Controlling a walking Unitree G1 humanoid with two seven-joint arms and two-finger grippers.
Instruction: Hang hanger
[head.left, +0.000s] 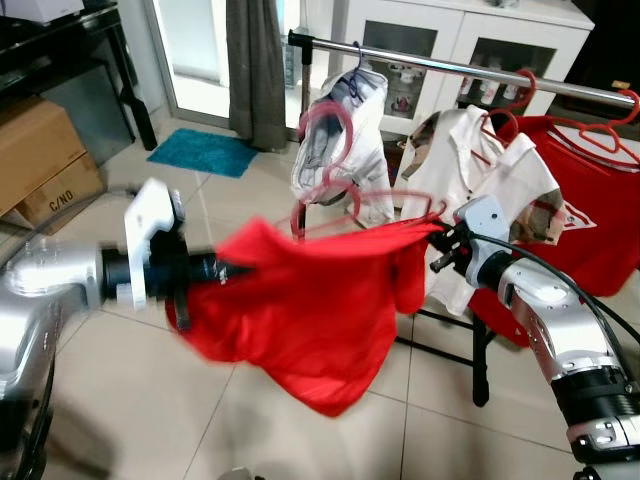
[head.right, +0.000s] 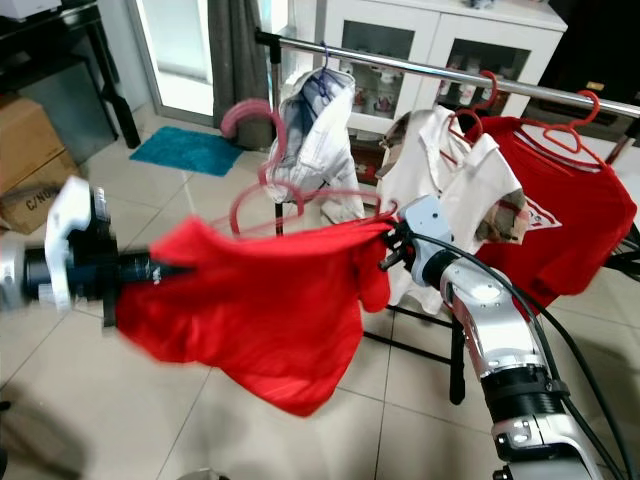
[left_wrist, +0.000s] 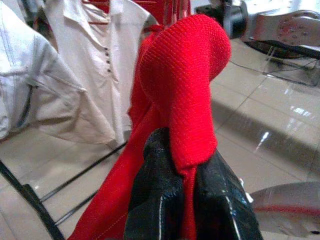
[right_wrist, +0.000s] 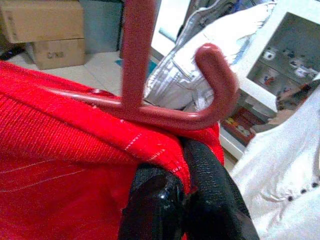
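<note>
So from my seat I've got a red knit shirt (head.left: 300, 310) stretched between both arms, sitting on a pinkish-red plastic hanger (head.left: 335, 195), and a lot of it is hard to read. The left end effector (head.left: 205, 268) is blurry in the head views, but the left wrist view shows its two black fingers (left_wrist: 152, 200) clenched on a fold of the red fabric, which has a fine ribbed weave. The right end effector (head.right: 392, 245) is plain to see in the head views; its wrist view shows the fingers (right_wrist: 210, 200) pinched on the other shoulder of the shirt, right under the hanger's curled end. The hanger is up in the air in front of the metal rail (head.left: 450, 68), its hook below it and not on it. The hanger's lower bar is visible along the shirt's top edge. On the rail hang a white denim-looking jacket (head.left: 345, 140), a cream polo with plaid trim (head.left: 470, 170) and another red shirt (head.left: 590, 220) with a white logo I can't read, cut off at the frame edge. A cardboard box (head.left: 40, 165) at left has dark lettering that reads C/NO. There's a teal mat (head.left: 205, 152) on the glossy tile floor (head.left: 130, 400).
</note>
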